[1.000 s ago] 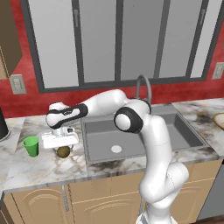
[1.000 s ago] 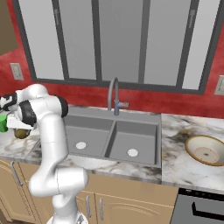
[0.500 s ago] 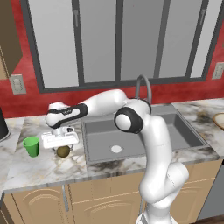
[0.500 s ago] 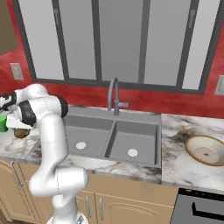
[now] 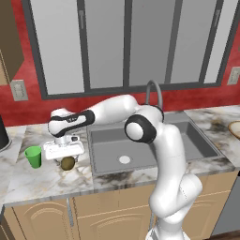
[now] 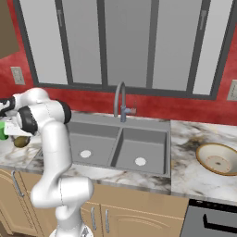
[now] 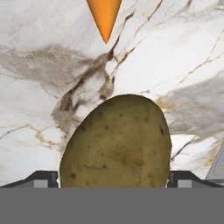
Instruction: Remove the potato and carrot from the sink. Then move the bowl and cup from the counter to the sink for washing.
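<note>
The olive-brown potato point(image 5: 68, 163) point(image 6: 21, 141) lies on the white marble counter point(image 5: 42, 180), left of the grey sink point(image 5: 140, 145) point(image 6: 125, 148). My gripper point(image 5: 66, 156) point(image 7: 113, 178) hangs straight over the potato point(image 7: 116, 144), open. Its fingertips point(image 7: 43, 178) stand wide at either side of the lump, which looks to rest on the marble. The orange point of the carrot point(image 7: 105, 17) lies on the counter just beyond the potato. The green cup point(image 5: 33, 156) point(image 6: 2, 130) stands to the left of the hand. The tan bowl point(image 6: 217, 159) point(image 5: 234, 127) sits on the counter right of the sink.
Both basins of the sink hold nothing but their white drains point(image 6: 85, 153). The curved grey faucet point(image 5: 154, 91) point(image 6: 119, 99) rises behind the sink, against the red wall under the window. A dark object point(image 5: 3, 136) stands at the far left of the counter.
</note>
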Controlling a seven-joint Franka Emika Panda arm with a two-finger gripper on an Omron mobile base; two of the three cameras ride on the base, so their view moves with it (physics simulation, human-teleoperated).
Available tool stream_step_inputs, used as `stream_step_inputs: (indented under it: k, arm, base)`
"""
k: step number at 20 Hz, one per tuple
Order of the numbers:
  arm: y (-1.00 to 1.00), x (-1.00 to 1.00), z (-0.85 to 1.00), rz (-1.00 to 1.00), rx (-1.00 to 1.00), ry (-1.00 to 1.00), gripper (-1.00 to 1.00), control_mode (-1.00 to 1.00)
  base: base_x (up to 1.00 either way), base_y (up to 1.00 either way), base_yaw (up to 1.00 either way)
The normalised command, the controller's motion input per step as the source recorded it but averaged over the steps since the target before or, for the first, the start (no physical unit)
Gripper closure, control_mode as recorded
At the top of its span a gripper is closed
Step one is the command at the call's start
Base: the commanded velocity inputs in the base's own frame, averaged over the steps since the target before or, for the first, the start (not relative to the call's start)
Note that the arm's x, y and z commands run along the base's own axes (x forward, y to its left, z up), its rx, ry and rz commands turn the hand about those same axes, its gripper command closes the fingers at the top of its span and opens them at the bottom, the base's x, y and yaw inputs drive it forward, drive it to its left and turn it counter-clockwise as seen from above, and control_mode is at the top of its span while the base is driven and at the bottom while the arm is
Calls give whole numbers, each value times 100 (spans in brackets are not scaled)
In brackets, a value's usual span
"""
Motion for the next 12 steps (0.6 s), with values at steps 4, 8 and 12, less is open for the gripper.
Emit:
stream_step_inputs:
  k: [4, 8, 12]
  arm:
    - [-1, -11, 8, 0, 0, 0, -100, -100]
    - [0, -12, 24, 0, 0, 0, -100, -100]
    - [0, -16, 41, 0, 0, -4, -100, -100]
  base:
    - [0, 0, 0]
    - [0, 0, 0]
    - [0, 0, 0]
